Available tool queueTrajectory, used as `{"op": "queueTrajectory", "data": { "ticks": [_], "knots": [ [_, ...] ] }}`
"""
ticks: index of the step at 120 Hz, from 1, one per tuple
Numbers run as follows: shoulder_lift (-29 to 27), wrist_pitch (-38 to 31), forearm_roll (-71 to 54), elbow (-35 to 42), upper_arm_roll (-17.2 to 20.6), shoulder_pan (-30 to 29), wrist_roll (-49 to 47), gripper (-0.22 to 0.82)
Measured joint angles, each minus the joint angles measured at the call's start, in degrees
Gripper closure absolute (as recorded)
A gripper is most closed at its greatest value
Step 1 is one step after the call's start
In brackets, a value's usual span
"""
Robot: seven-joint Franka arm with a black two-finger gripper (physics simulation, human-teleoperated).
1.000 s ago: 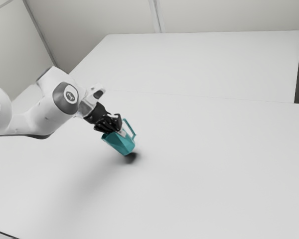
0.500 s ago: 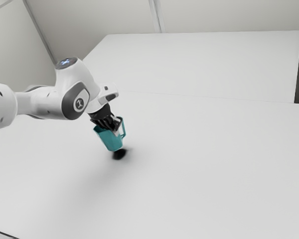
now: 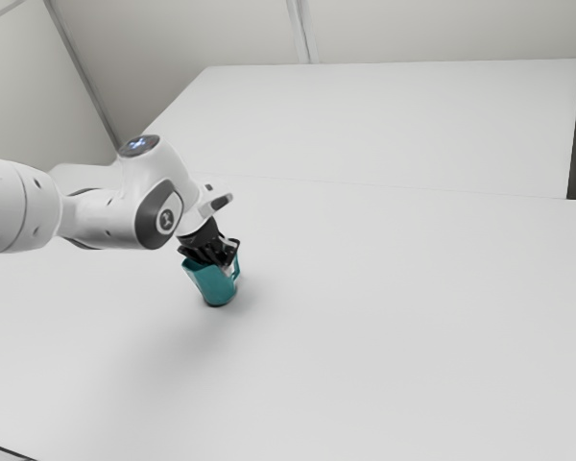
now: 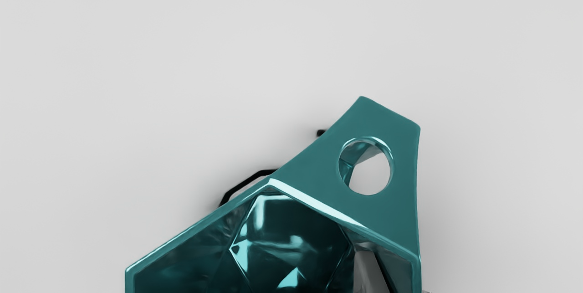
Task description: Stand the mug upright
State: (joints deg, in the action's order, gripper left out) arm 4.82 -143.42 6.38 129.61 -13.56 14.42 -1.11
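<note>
Exterior view: a white table (image 3: 394, 336) takes up most of the frame, with pale walls (image 3: 442, 29) along the upper edge. A white robot arm (image 3: 106, 213) comes in from the left edge at mid-height and reaches toward the centre, its end angled down. Just left of centre, the black gripper (image 3: 225, 267) points down at the rim of a teal mug (image 3: 212, 284). The mug is close to upright but tilted, its open top leaning toward the exterior view's left. Its base is at the table or just above it; which, I cannot tell. The handle (image 3: 237, 268) is on the exterior view's right side of the mug.

Wrist view: the mug's faceted, shiny inside is seen through its angular rim. One grey finger (image 4: 370, 277) reaches inside, and a sliver of the other shows outside, so the gripper has the mug's wall pinched between them. The handle, beside that pinched wall, has a rounded opening.
</note>
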Motion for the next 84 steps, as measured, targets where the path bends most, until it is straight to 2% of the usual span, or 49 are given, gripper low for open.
{"op": "queueTrajectory", "data": {
  "ticks": [5, 25, 39, 58, 84],
  "knots": [
    [0.0, -0.1, 0.0, -0.1, 0.0, 0.0, -0.1, 0.77],
    [0.0, 0.5, -0.5, -1.8, 0.0, -0.2, 0.1, 0.4],
    [-0.4, 1.9, -1.4, -4.2, 0.0, 0.3, 0.2, 0.23],
    [-1.7, 3.9, -2.2, -6.8, 0.0, 0.6, 0.3, 0.11],
    [-2.8, 9.7, -5.4, -12.4, 0.1, 0.8, 0.3, 0.04]
  ]
}}
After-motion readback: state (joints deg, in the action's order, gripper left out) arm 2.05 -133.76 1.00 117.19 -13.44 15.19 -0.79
